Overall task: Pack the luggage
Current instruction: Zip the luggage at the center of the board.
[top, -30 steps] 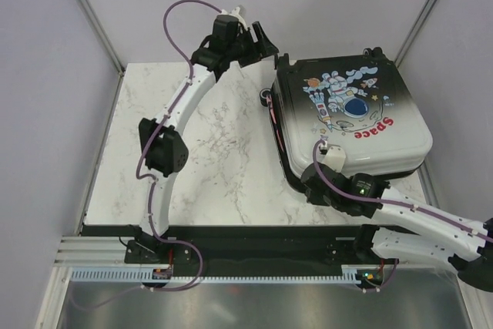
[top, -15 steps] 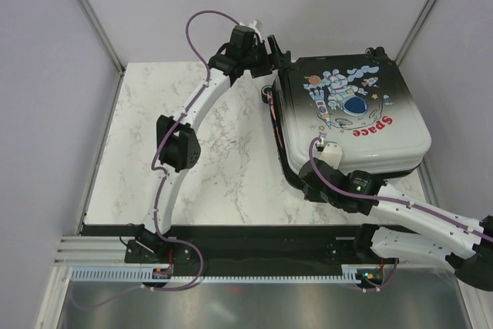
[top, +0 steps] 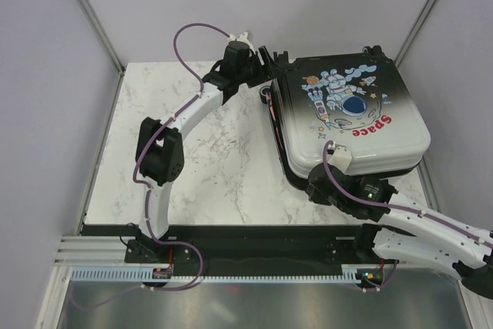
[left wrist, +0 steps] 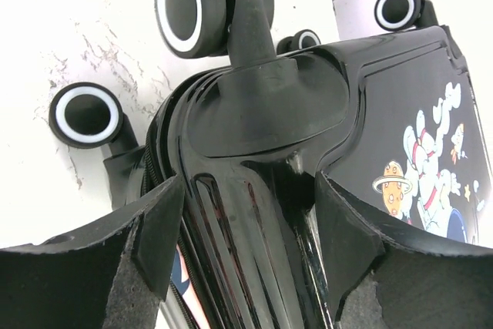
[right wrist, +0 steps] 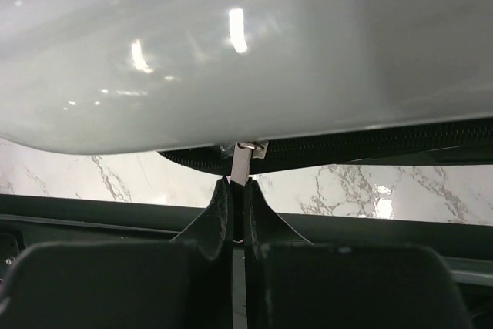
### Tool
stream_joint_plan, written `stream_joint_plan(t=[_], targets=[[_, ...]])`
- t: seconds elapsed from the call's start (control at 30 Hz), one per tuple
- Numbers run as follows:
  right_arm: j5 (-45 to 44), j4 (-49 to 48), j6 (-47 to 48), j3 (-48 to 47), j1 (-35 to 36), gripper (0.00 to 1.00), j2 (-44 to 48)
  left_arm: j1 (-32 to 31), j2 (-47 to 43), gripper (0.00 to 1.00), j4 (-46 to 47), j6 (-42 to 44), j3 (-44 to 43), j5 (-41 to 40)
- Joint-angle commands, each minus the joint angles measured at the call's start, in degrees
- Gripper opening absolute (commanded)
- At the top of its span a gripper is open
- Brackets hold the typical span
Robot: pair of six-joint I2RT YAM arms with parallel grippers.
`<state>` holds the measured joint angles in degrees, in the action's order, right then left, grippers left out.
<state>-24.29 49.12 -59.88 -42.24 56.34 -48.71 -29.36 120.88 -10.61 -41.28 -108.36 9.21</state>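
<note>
The luggage (top: 350, 117), a black-to-white hard-shell suitcase with an astronaut and red "Space" print, lies flat at the table's right, lid down. My left gripper (top: 271, 63) is open at its far-left wheel corner; in the left wrist view the black shell corner (left wrist: 254, 190) sits between the spread fingers (left wrist: 158, 229), wheels (left wrist: 185, 5) above. My right gripper (top: 317, 184) is at the near-left edge, shut on the pale zipper pull (right wrist: 240, 166) that hangs from the black zipper line (right wrist: 370, 144) under the white shell (right wrist: 246, 44).
The white marble table (top: 200, 159) spreads to the left of the suitcase. A black bar (top: 254, 230) runs along the table's near edge. Grey walls and metal posts (top: 92, 17) enclose the back and sides.
The left gripper has come down to the suitcase's wheel corner and now straddles it. The right gripper has stayed in place at the near edge, still pinching the zipper pull.
</note>
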Motion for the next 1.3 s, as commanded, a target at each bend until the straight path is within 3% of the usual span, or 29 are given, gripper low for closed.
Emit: stream_joint_plan(t=[0.0,0.17,0.23,0.3,0.53,0.67,1.27], targets=[[-6.0,6.9,-1.7,1.7,-1.3,0.0,1.3,2.4,0.7,0.72,-7.1,1.3,3.3,-5.3],[-6.1,7.7,-2.3,1.7,-1.2,0.0,2.3,2.4,-2.2,0.72,-3.3,-1.5,9.1,-6.2],[-5.9,7.7,-2.3,1.9,-1.2,0.0,2.6,2.6,-6.0,0.73,6.4,-5.0,18.0,-6.4],[-6.1,8.0,-2.5,2.0,-1.2,0.0,2.9,2.9,-8.6,0.73,10.3,-7.1,23.0,-6.2],[-6.1,8.0,-2.3,2.1,-1.3,0.0,2.9,2.4,-5.9,0.73,8.9,-3.9,19.5,1.1],[-5.9,8.0,-2.3,2.1,-1.2,0.0,3.1,2.4,-7.7,0.73,6.1,-3.1,21.0,-3.5],[-5.9,7.8,-2.4,2.0,-1.3,0.0,2.9,-0.8,0.4,0.71,1.4,0.8,10.8,-0.6]])
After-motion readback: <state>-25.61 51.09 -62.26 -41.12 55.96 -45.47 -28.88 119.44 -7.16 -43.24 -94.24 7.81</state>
